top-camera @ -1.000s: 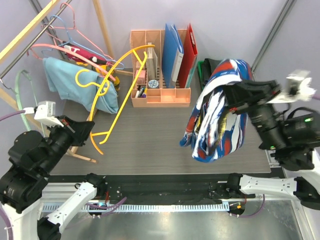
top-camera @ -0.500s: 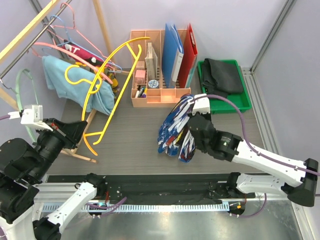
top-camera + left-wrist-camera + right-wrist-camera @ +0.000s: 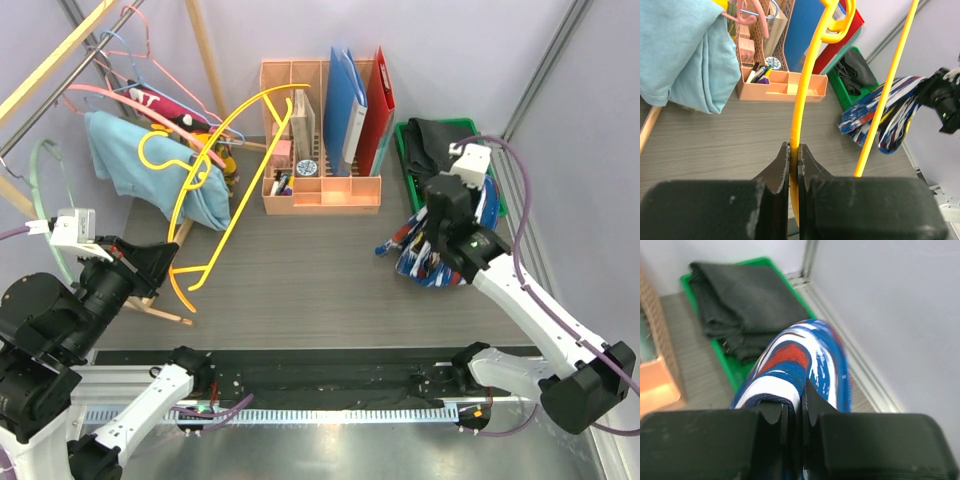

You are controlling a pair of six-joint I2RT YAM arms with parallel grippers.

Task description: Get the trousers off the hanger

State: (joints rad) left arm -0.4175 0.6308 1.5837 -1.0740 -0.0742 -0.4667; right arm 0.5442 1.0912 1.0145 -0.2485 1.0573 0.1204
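An orange desk organiser (image 3: 320, 190) with blue and red folders stands at the table's back. To its left is a rack of hangers where light blue trousers (image 3: 125, 160) drape, and to its right a green tray (image 3: 403, 165) holds folded black trousers (image 3: 440, 140). The left gripper (image 3: 794, 150) is pinched tight on the bare yellow hanger (image 3: 796, 120), raised above the table. The right gripper (image 3: 795, 397) is clamped on the navy-white-red printed trousers (image 3: 425, 255), which hang bunched by the tray's near edge, well apart from the hanger.
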